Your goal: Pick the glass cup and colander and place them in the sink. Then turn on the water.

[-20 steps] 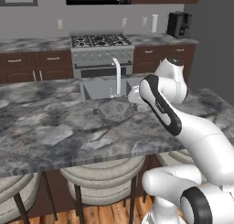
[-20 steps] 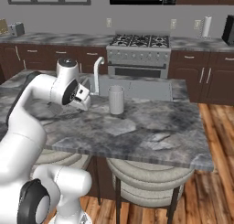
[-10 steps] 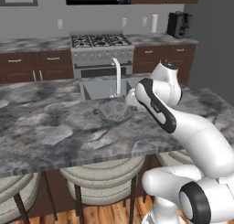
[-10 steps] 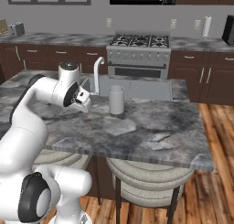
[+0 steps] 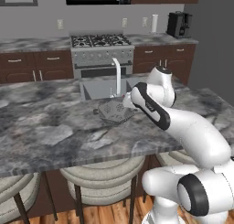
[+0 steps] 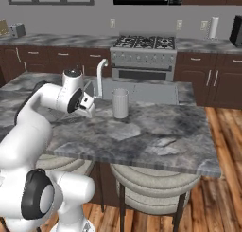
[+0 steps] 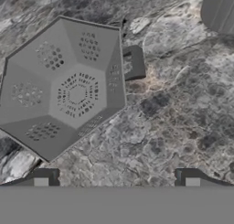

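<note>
While the gripper [image 7: 116, 177] hangs wide open and empty, it should be centred over the faceted grey perforated metal colander's [image 7: 64, 88] rim.

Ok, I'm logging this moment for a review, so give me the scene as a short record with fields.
colander: on the counter, upright, near the faucet; colander
glass cup: standing on the counter beside the sink; glass cup
gripper: open, above the counter beside the colander, holding nothing; gripper
sink contents: neither item in it yet
water: no stream visible
</note>
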Motion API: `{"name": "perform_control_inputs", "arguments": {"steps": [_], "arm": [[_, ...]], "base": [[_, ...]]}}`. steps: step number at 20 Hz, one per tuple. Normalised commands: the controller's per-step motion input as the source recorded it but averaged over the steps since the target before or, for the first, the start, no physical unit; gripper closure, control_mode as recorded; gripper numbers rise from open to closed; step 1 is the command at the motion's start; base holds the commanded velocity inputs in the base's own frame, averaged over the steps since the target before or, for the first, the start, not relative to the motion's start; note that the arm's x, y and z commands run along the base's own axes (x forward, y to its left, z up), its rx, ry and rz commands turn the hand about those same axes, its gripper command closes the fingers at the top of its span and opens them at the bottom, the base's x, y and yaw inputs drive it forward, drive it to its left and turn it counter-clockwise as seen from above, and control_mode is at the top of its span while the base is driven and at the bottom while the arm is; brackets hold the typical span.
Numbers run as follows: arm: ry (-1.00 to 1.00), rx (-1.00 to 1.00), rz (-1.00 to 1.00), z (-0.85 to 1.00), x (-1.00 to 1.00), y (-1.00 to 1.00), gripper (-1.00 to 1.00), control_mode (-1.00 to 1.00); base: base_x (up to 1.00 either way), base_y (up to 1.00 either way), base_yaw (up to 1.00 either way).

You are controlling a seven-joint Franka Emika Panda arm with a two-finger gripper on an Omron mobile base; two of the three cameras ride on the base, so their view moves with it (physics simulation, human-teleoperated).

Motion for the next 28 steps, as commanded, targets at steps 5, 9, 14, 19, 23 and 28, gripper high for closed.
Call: {"name": "perform_control_inputs", "arguments": {"steps": [5, 9, 14, 19, 23, 28], "arm": [[-0.04, 0.00, 0.00, -0.11, 0.36, 0.11, -1.00, -1.00], [-0.01, 0.00, 0.00, -0.16, 0.39, 0.15, -1.00, -1.00], [0.00, 0.00, 0.00, -0.22, 0.25, 0.01, -1.00, -1.00], [0.00, 0.00, -0.01, -0.22, 0.19, 0.00, -1.00, -1.00], [0.00, 0.00, -0.02, -0.23, 0.22, 0.02, -1.00, -1.00], [0.00, 0.00, -0.03, -0.25, 0.27, 0.09, -1.00, -1.00]], "base": [[0.00, 0.00, 0.00], [0.00, 0.00, 0.00], [0.00, 0.00, 0.00], [0.00, 0.00, 0.00], [0.00, 0.00, 0.00], [0.00, 0.00, 0.00]]}}
